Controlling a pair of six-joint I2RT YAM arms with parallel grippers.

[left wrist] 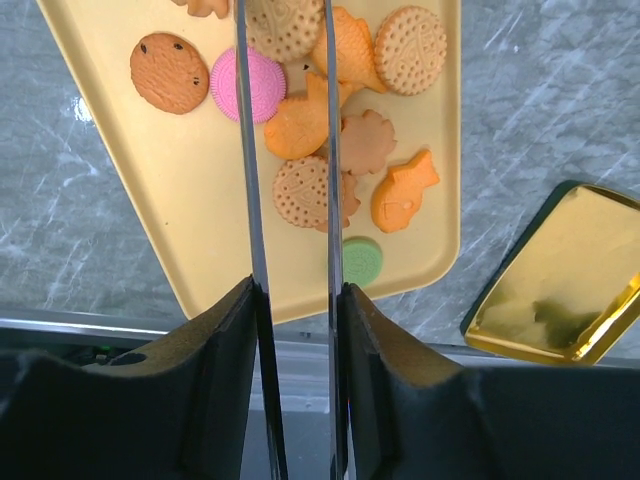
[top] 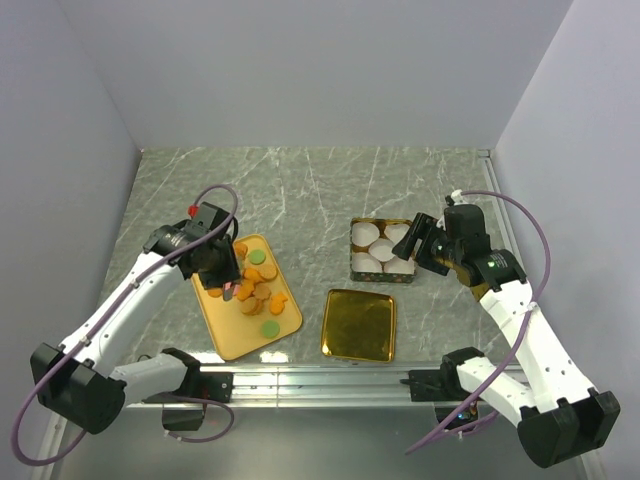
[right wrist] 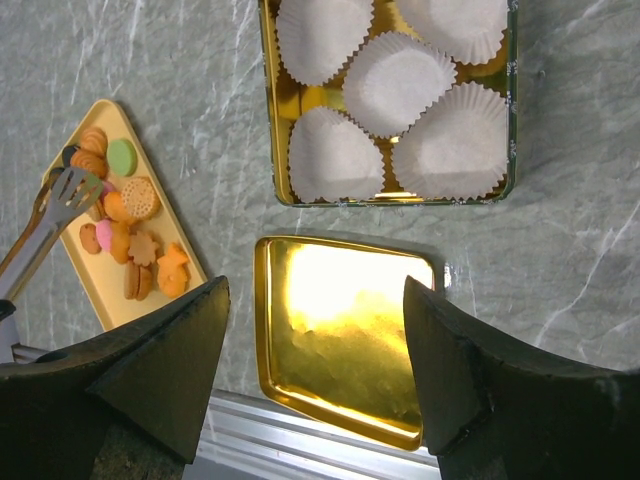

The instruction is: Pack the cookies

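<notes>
Cookies (left wrist: pixel 300 125) beneath tongs (right wrist: pixel 65 195) gripped in left end effector (left wrist: pixel 295 300); right end effector (right wrist: pixel 315 300) gapes empty.

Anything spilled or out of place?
Nothing stands out. Cookies all lie on the yellow tray, none spilled off; paper cups sit inside the tin; its lid lies flat nearby; left fingers hold tongs over the tray.

1. A robotics lab test cell: plain pale walls (top: pixel 300 70) box in a marble-patterned tabletop (top: pixel 300 190) on three sides.
2. Two white robot arms (top: pixel 120 310) are bolted to an aluminium rail (top: pixel 320 385) at its near edge, with purple cables (top: pixel 545 262) looping from them.
3. The cookies (top: pixel 252 290) on a yellow tray (top: pixel 235 338) lie on that table amid this hardware.
</notes>
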